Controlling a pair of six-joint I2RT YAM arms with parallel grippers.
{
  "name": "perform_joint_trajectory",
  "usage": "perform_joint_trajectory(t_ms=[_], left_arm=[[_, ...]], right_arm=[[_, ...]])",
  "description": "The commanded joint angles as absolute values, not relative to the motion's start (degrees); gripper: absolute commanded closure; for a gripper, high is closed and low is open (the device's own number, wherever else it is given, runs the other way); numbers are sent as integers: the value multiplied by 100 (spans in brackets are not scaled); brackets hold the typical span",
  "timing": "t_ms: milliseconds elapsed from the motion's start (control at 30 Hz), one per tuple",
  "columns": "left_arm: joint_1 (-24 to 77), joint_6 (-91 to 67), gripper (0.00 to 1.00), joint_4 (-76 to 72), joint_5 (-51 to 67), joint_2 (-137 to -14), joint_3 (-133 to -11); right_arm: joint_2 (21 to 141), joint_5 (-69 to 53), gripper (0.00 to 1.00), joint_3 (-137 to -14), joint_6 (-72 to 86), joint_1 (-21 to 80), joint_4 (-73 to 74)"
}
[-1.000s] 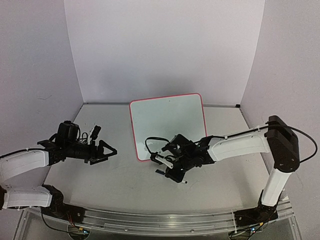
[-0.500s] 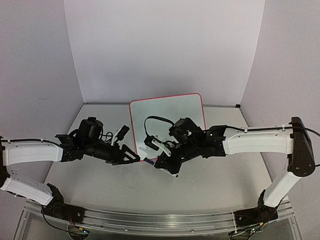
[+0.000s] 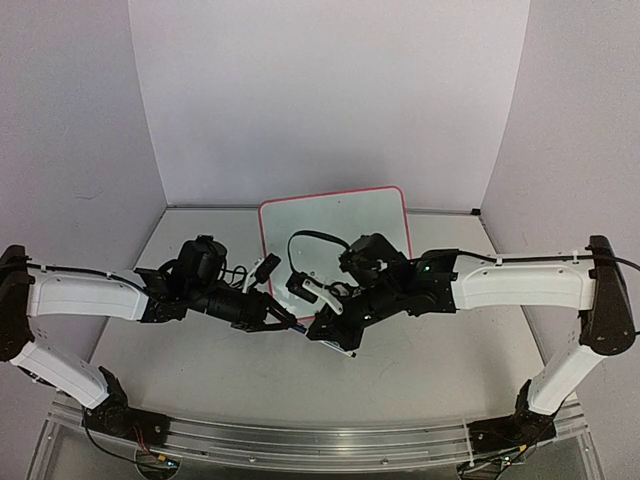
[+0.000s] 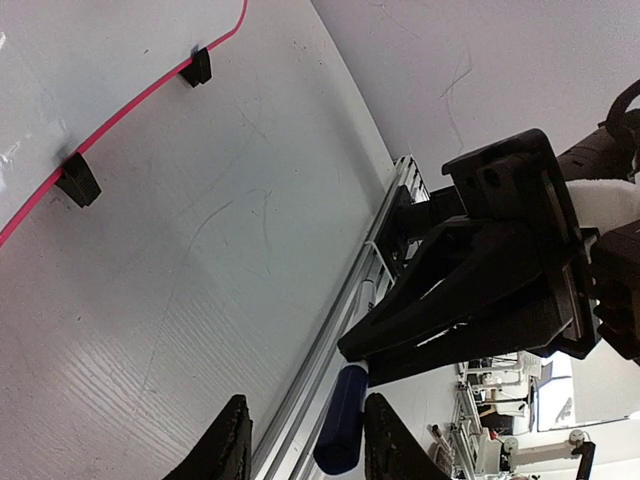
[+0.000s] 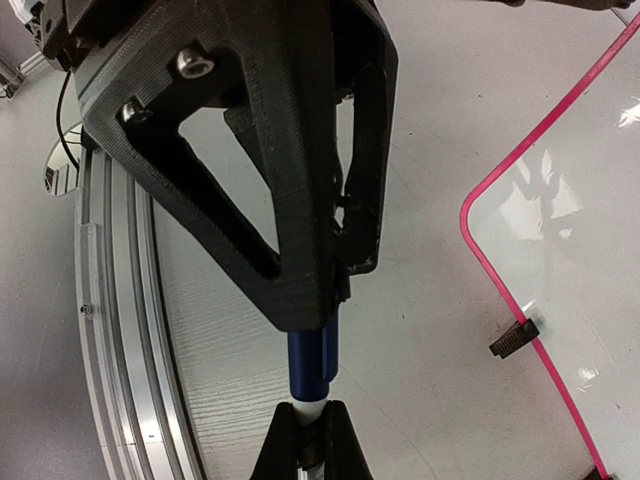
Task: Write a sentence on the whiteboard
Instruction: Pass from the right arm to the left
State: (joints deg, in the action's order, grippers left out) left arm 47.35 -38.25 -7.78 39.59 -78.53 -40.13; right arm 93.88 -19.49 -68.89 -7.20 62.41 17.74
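Left gripper (image 4: 308,402) has reached in to meet right gripper (image 5: 312,418) | left: part open, fingers astride blue cap (image 4: 340,430) | right: clamped on marker (image 5: 308,365) | whiteboard (image 3: 335,240) just beyond both, on table (image 3: 440,340)

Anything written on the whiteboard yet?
No, in the top view the whiteboard shows only a blank white face inside its pink frame.

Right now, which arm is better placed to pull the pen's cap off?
Left. The left fingers sit open on either side of the blue cap, while the right fingers clamp the white barrel, steadying it.
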Motion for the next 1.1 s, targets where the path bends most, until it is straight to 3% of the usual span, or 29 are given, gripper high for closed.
perform_joint_trajectory(t_ms=[0,167,300,400,433,467,600,667,833,1067], left_arm=[[4811,-3876,63,-1064,4125,-8001,-4317],[4878,-3867,76,-1090,4175,-8116,-4384],[4909,-3888,99,-1172,4221,-8177,-4384],[4921,-3996,100,-1406,4218,-8123,-4245],[4918,-4083,100,-1507,4129,-8073,-4154],[4920,-4169,100,-1657,4049,-7987,-4066],[4913,-4659,100,-2516,3421,-7653,-3533],[4913,-4896,100,-2999,3134,-7518,-3300],[4913,-5448,100,-4803,2826,-7435,-2769],[4913,-5880,100,-6735,2757,-7624,-2503]], right_arm=[[9149,-2041,100,-7115,-734,6261,1758],[9160,-2032,100,-7128,-770,6266,1759],[9177,-1974,100,-7106,-774,6264,1768],[9089,-1683,100,-7009,-677,6266,1697],[9042,-1502,93,-6970,-577,6257,1634],[8993,-1338,77,-6923,-478,6257,1540],[8660,-1129,33,-6479,351,6059,947],[8484,-1374,19,-6193,822,5863,538],[8181,-2503,11,-5378,2108,5272,-1056],[8214,-3755,8,-4838,3376,5021,-3018]])
